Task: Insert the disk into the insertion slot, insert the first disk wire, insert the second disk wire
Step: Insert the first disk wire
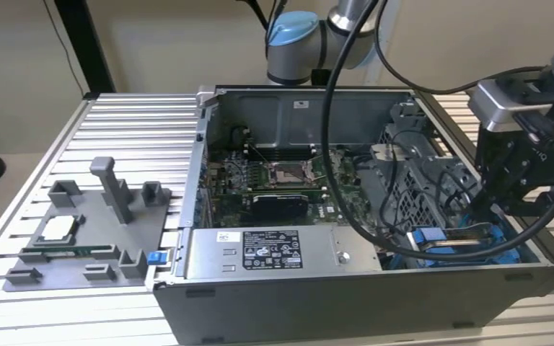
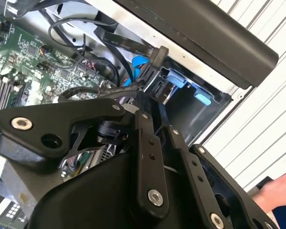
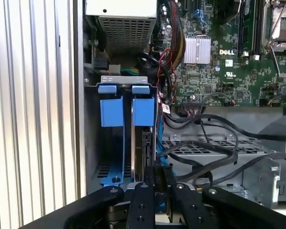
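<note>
Since the disk (image 3: 147, 143) already sits edge-on in the insertion slot (image 3: 117, 82) at the computer case (image 1: 354, 288) corner, the pincer (image 3: 156, 174) looks clenched on a black disk wire (image 2: 157, 53) plug, held right at the disk's end so it lines up.

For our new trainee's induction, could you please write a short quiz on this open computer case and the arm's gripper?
1. True or false: the black gripper is poised at the grey metal insertion slot with bright blue plastic parts.
2. Where is the flat silver-grey metal disk in its blue frame? A on the slatted table; B standing in the slot; C on the grey fixture.
3. Fill in: the flat motherboard inside the case is ____.
Key: 1 true; 2 B; 3 green.
</note>
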Robot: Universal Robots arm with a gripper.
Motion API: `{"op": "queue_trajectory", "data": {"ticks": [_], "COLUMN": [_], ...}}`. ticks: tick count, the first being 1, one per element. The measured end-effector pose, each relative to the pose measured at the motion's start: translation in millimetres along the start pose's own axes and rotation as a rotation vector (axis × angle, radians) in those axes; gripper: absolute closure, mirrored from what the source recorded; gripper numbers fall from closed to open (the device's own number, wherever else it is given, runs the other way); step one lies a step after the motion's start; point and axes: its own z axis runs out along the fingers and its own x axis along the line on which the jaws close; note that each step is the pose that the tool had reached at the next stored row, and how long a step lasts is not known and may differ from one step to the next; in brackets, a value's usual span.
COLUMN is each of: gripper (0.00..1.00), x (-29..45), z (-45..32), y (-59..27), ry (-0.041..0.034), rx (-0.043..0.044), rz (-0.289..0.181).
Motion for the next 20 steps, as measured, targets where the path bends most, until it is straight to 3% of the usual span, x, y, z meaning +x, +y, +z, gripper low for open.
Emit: {"op": "queue_trajectory", "data": {"ticks": [3,10,20], "gripper": [1.0,1.0,1.0], "x": [0.1,0.8,3.4], "z": [2.5,12.4,12.7], "y": [-2.0,-7.1,-7.0], "ry": [0.0041,0.0054,0.0055], "rx": [-0.0031,-0.0094,-0.0094], "rz": [0.012,0.017,0.021]}}
